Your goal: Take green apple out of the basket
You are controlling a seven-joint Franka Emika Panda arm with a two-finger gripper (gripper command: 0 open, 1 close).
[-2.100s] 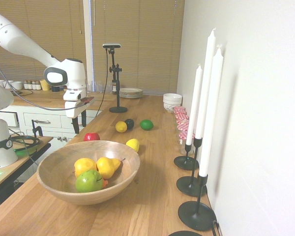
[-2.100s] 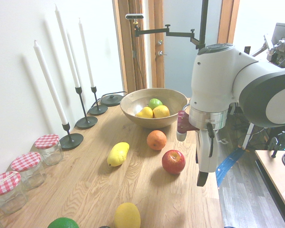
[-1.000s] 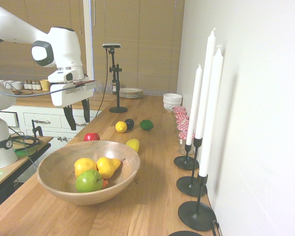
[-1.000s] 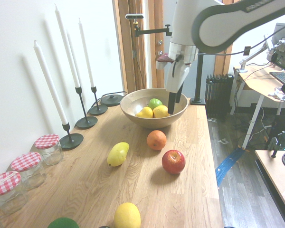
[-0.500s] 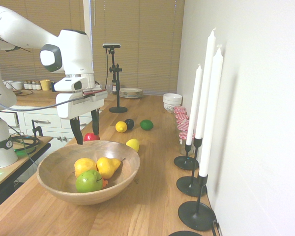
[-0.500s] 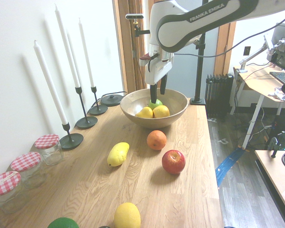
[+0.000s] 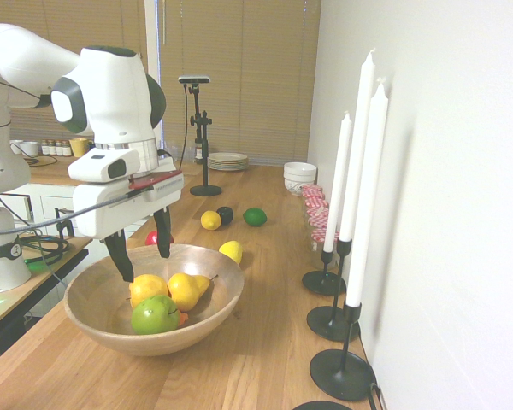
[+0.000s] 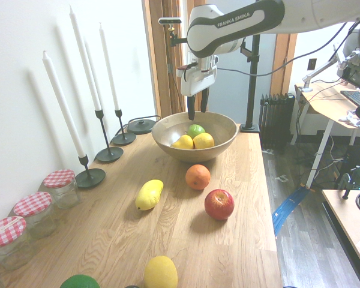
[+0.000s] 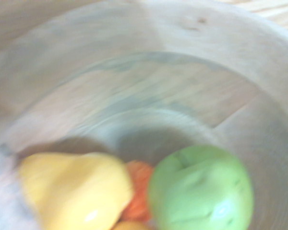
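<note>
Apple (image 7: 155, 315), round and green, sits dimple upward in the basket (image 7: 94, 295).

The robot arm (image 7: 111, 94) has moved over to the big wooden bowl (image 7: 85, 312). Its gripper (image 7: 144, 258) used to be off to the side, past the bowl. Now it hangs above the bowl, pointing down, with its fingers low near the yellow fruits (image 7: 147, 289). It hides more of the red apple (image 7: 151, 238) in the first exterior view.

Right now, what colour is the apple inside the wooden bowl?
Green apple; the wrist view shows it best.
</note>
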